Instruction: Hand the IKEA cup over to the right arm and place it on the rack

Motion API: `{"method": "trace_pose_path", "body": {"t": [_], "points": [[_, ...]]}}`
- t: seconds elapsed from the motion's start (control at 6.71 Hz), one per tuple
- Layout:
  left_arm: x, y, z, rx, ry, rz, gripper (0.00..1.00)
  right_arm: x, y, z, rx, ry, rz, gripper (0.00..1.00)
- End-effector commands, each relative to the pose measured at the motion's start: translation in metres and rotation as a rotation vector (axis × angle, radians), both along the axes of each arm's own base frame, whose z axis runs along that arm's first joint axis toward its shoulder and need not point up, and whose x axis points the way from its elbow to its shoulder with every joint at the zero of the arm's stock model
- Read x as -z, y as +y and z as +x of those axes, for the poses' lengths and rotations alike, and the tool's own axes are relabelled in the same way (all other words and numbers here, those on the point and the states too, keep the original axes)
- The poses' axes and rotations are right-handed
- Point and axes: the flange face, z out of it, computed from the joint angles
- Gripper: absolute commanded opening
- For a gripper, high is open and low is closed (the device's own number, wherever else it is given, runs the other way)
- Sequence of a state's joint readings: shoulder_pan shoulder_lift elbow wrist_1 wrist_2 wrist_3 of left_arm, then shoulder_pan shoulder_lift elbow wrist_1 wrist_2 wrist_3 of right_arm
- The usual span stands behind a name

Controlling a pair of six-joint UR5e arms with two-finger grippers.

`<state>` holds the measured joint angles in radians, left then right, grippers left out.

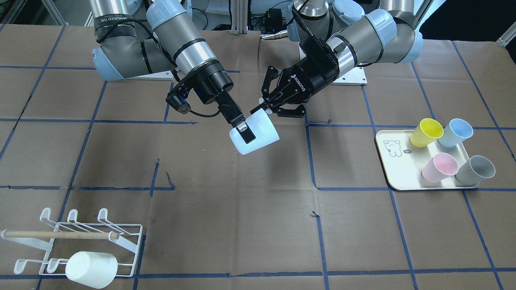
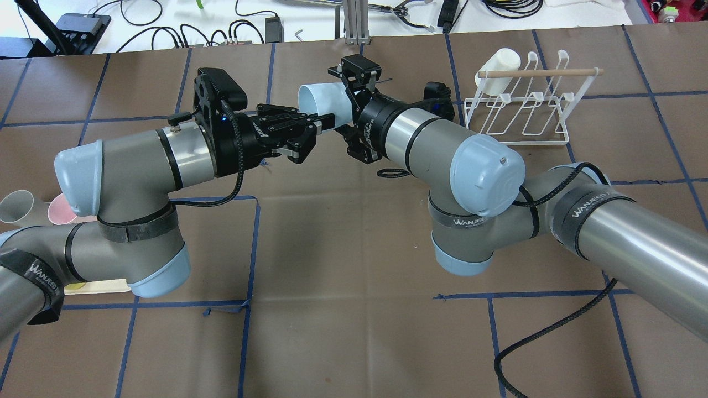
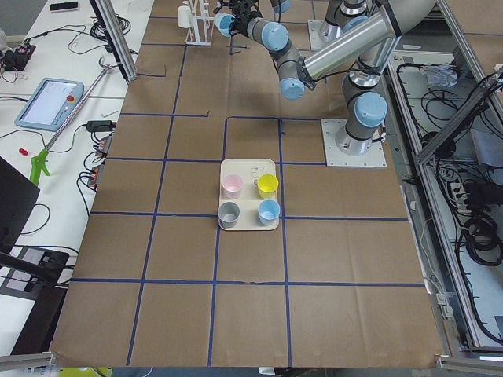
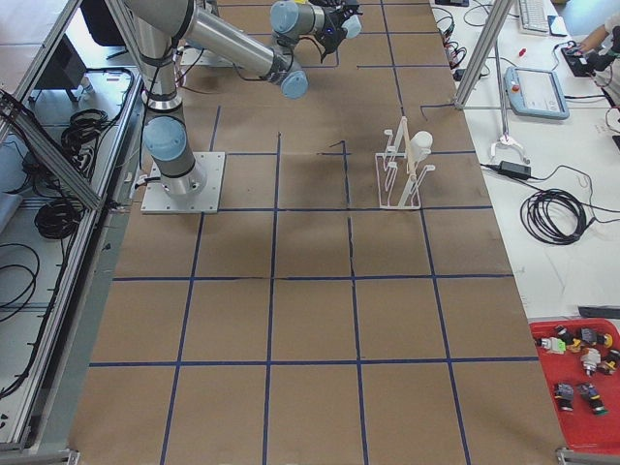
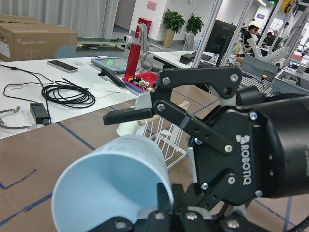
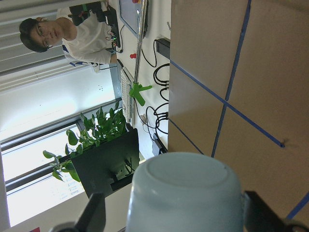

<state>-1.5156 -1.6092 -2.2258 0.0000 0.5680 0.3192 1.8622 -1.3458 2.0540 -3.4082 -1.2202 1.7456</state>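
Two robot arms are coming in from the top of the front-facing view: the right arm (image 1: 177, 44) at upper left and the left arm (image 1: 363, 36) at upper right. Each is bearing one gripper, the right gripper (image 1: 244, 129) and the left gripper (image 1: 271, 109).

Six cups are showing:
- one pale blue cup (image 1: 260, 139) hanging at centre
- one white cup (image 1: 92, 269) lying on the one rack (image 1: 127, 243) at lower left
- four standing on the one tray (image 1: 397, 169) at right: a yellow cup (image 1: 426, 132), a blue cup (image 1: 455, 133), a pink cup (image 1: 440, 167) and a grey cup (image 1: 475, 170)

The rack is carrying one wooden dowel (image 1: 60, 234) and showing five bare prongs (image 1: 72, 215).
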Motion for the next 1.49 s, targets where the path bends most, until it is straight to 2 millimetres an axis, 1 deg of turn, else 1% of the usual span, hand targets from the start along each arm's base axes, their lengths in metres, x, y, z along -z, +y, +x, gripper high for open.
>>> {"method": "trace_pose_path", "body": {"t": [0.0, 0.15, 0.3, 0.45, 0.6, 0.75, 0.89, 1.04, 1.19, 1.34], "points": [[-0.001, 0.000, 0.000, -0.001, -0.001, -0.001, 0.03, 0.000, 0.000, 0.000, -0.001, 0.000, 0.000, 0.72], [-0.001, 0.000, 0.000, -0.001, -0.001, -0.001, 0.04, 0.001, 0.000, 0.000, -0.003, 0.001, -0.001, 0.54], [-0.001, -0.001, 0.000, -0.003, -0.003, -0.004, 0.11, 0.001, 0.000, 0.000, -0.004, 0.003, -0.003, 0.41], [-0.004, -0.002, 0.001, -0.008, -0.010, -0.016, 0.22, 0.000, 0.001, 0.000, -0.004, 0.003, -0.005, 0.31], [-0.004, -0.002, 0.001, -0.009, -0.010, -0.017, 0.44, 0.000, 0.001, 0.000, -0.004, 0.003, -0.005, 0.26], [-0.003, -0.002, 0.002, -0.012, -0.008, -0.012, 0.52, 0.000, 0.001, 0.000, -0.003, 0.004, -0.005, 0.25], [-0.005, -0.003, 0.003, -0.017, -0.005, -0.008, 0.62, 0.000, 0.001, 0.000, -0.003, 0.004, -0.005, 0.23], [-0.004, -0.004, 0.006, -0.020, 0.001, -0.003, 0.80, 0.000, 0.001, 0.000, -0.003, 0.003, -0.006, 0.22], [-0.006, -0.007, 0.015, -0.038, 0.008, -0.002, 0.98, -0.002, -0.001, 0.000, -0.004, 0.003, -0.013, 0.19], [-0.011, -0.011, 0.035, -0.084, 0.008, -0.013, 0.99, -0.011, -0.012, -0.005, 0.010, -0.001, -0.035, 0.17]]}}
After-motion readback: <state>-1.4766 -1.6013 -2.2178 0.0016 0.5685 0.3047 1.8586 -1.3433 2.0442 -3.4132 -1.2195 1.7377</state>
